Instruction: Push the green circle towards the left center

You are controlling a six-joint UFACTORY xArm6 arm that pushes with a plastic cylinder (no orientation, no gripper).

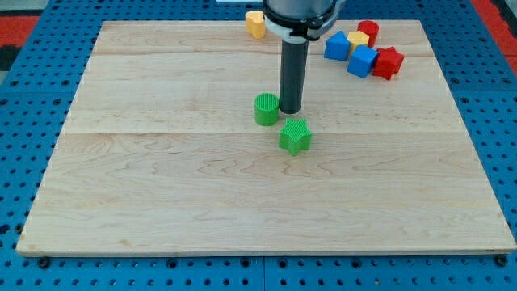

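The green circle (266,109) is a short green cylinder near the middle of the wooden board (161,202). My tip (290,110) stands right beside it on the view's right, touching or nearly touching its side. A green star-shaped block (296,136) lies just below and to the right of my tip, a small gap away.
A yellow block (255,24) sits at the board's top edge, left of the arm. A cluster at the top right holds two blue blocks (336,45) (363,61), a yellow block (359,40), a red round block (368,31) and a red star-like block (388,62).
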